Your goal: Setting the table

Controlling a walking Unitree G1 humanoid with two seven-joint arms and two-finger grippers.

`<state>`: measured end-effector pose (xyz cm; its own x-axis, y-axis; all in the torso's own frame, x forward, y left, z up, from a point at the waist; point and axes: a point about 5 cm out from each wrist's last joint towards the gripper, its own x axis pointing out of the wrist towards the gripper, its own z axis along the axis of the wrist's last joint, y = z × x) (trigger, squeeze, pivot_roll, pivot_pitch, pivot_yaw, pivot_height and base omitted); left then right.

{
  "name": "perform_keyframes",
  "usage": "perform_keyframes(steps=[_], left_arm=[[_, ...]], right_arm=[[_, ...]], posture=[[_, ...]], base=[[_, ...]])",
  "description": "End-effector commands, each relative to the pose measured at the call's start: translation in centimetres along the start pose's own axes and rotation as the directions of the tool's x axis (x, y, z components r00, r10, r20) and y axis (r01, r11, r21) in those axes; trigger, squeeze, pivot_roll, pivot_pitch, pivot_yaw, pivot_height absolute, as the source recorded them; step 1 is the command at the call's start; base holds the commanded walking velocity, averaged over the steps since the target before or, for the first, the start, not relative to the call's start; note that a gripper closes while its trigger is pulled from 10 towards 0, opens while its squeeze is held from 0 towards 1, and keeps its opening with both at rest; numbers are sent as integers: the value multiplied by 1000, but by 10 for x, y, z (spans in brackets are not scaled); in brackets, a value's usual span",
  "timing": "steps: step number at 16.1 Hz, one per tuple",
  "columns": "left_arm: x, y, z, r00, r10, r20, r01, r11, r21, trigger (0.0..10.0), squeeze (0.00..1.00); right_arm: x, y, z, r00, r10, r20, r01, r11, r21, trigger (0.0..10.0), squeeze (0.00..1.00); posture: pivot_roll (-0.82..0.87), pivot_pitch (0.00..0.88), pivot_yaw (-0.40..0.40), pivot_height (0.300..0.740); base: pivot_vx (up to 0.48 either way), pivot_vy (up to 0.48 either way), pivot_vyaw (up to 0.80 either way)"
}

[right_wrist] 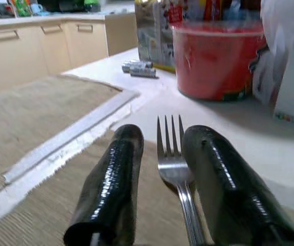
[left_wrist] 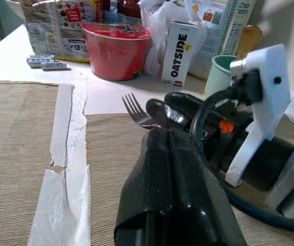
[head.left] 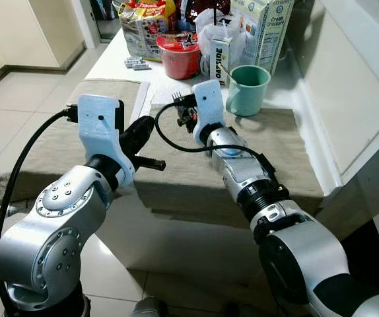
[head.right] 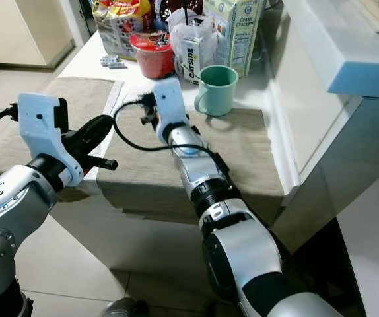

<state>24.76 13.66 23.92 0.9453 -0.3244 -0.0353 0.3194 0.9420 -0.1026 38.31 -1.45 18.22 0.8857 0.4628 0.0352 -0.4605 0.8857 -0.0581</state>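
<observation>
Right wrist view, fork (right_wrist: 175, 164) between right end effector (right_wrist: 160, 148) fingers, near placemat (right_wrist: 49, 113) edge

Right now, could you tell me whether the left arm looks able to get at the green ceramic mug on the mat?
Probably not directly: the right arm and its tool, open around the silver fork, lie between the left tool and the green ceramic mug.
</observation>
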Motion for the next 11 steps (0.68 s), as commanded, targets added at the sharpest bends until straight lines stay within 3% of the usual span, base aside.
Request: perform_keyframes(steps=[1,5,6,7,9,11], left_arm=[[1,1,0,1000,1,4,-1,1000,9,10000,0],[1,0,0,1000,-1,3,1,1000,11,10000,0],[1,0,0,1000,0,3,0,1000,11,10000,0],[1,1,-1,1000,3,1,-3,1000,8,10000,0],[1,1,-2,1000,3,-1,-3,1000,4,10000,0],[4,0,-3,1000,-5,-2,5,1000,0,10000,0]], right_arm=[[0,2,-3,1000,14,-21,-14,1000,-11,10000,1000],[0,-2,1,1000,-15,-8,14,999,-46,10000,1000],[0,-3,1,1000,-21,-6,20,998,-57,10000,380],[-5,-18,3,999,-39,6,39,992,-117,10000,0],[-12,-33,3,997,-76,19,78,984,-158,10000,0],[-24,-55,4,988,-142,53,151,953,-264,10000,0]], posture=[[73,51,62,740],[68,54,64,740],[66,55,62,740],[60,58,62,740],[60,58,62,740],[18,64,68,740]], base=[[0,0,0],[0,0,0],[0,0,0],[0,0,0],[0,0,0],[0,0,0]])
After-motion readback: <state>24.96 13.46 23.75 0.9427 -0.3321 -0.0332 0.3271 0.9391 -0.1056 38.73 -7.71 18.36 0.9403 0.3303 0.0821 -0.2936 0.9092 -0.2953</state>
